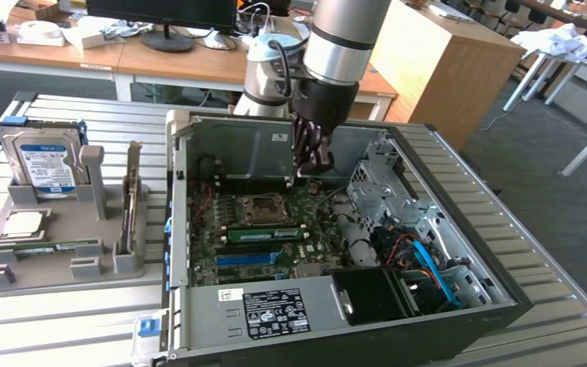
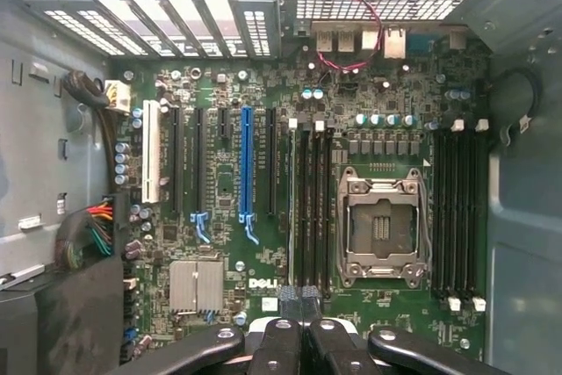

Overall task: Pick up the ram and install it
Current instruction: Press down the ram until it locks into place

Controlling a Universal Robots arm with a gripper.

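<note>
A long green ram stick [image 1: 263, 232] stands in a motherboard slot just beside the CPU socket [image 1: 257, 206], inside the open computer case [image 1: 497, 260]. My gripper [image 1: 314, 164] hangs well above the board near the case's back wall, apart from the stick. In the wrist view my gripper [image 2: 300, 298] is shut with nothing between its fingers. It lines up with the end of the dark memory slots [image 2: 312, 208] beside the CPU socket [image 2: 382, 226]. A matching green stick [image 1: 51, 246] stands on its long edge in the grey fixture [image 1: 28, 271] at the exterior view's left.
The fixture also holds an upright hard drive [image 1: 40, 164], a CPU chip [image 1: 24, 224] and a card standing on edge [image 1: 131, 206]. A long blue slot [image 1: 248, 258] [image 2: 246, 164] lies on the board. Drive cages and cables [image 1: 416, 252] crowd the case's right side.
</note>
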